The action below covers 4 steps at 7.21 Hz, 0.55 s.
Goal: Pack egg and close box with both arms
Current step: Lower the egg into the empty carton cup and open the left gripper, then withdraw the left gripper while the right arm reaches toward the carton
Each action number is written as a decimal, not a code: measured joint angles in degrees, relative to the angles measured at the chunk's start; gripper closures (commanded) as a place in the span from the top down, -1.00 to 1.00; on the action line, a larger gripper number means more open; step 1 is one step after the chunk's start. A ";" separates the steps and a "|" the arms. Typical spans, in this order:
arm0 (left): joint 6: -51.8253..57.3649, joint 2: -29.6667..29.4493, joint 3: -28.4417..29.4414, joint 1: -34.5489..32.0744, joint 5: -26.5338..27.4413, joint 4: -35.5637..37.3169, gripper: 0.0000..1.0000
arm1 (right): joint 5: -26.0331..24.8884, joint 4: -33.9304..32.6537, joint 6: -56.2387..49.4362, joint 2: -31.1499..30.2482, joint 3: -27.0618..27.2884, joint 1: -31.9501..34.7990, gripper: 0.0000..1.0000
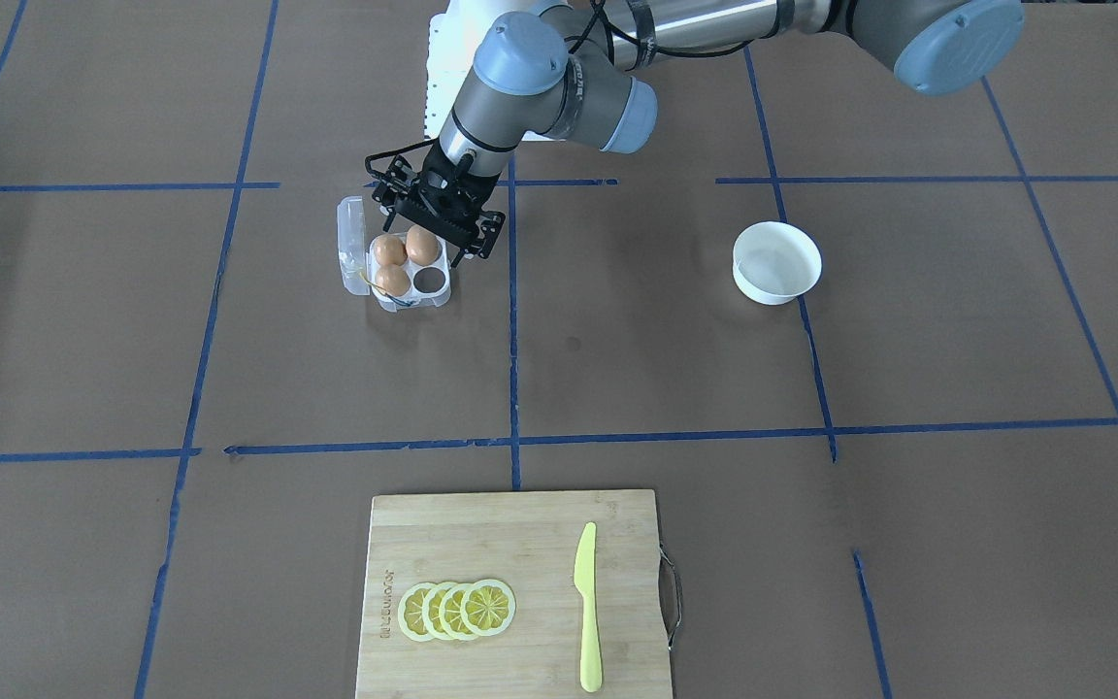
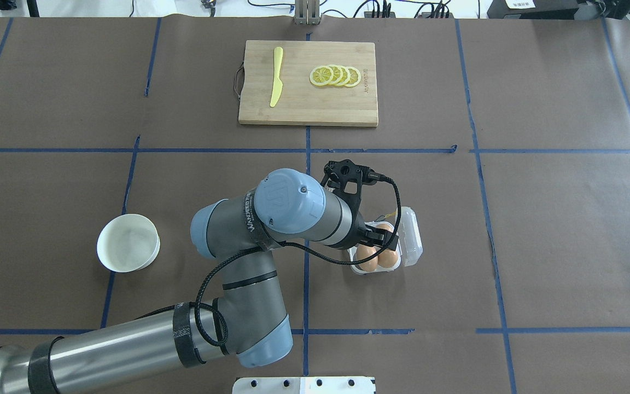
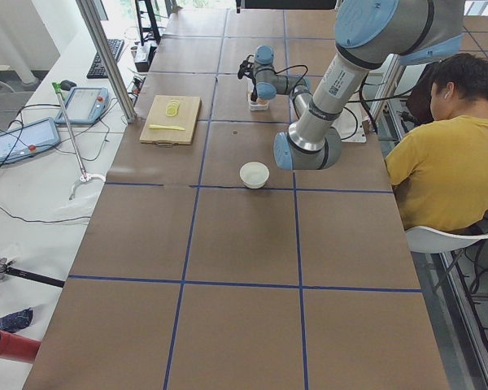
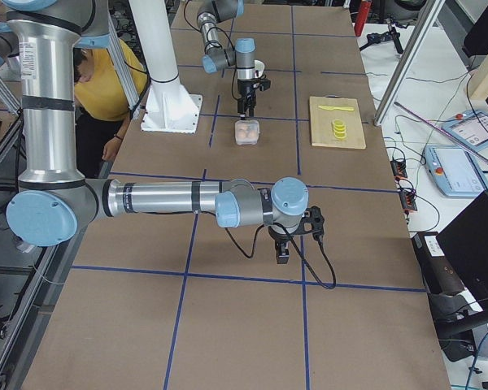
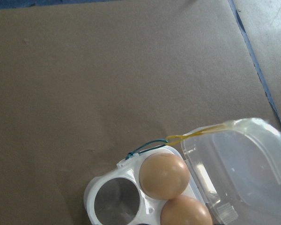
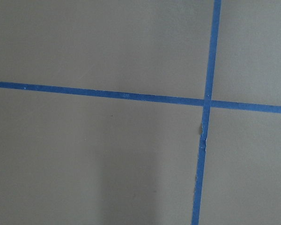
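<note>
Closest to me on the operators' side lies a wooden cutting board (image 1: 520,544), with a row of overlapping lemon slices (image 1: 457,609) on it and a pale yellow knife (image 1: 586,607) beside them. Beyond it the brown papered surface (image 1: 908,340) is marked off by blue tape lines. A round white bowl (image 1: 776,262) stands by itself, well apart from everything else.

Farther back sits the box (image 1: 443,291), its clear lid (image 1: 351,238) swung open and standing up along one side. Three of its four cells are filled. The egg (image 1: 422,245) nearest the robot sits in its cell directly under the left claw (image 1: 438,218), and two other eggs (image 1: 390,265) fill the cells next to the lid. The fourth cell (image 1: 430,281) is dark and empty. A thin yellow string (image 5: 196,134) runs from the lid's corner to the tray's rim.

The left claw hangs over the box with its black fingers spread wide and nothing between them. I cannot tell whether a finger touches the egg below.

The right arm stretches low over the surface, well apart from the box, with the right claw (image 4: 282,253) pointing down near a crossing of tape lines. It is spread open.

A person in a yellow shirt (image 3: 439,162) sits beside the robot's base.
</note>
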 measured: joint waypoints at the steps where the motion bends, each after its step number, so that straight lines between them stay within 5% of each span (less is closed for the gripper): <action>1: 0.05 -0.02 -0.07 -0.04 0.02 -0.02 0.98 | 0.02 0.00 0.00 0.00 0.08 -0.19 1.00; 4: 0.23 1.39 -2.90 -3.11 -0.80 0.35 0.97 | 3.58 0.47 0.84 0.02 0.65 -2.37 1.00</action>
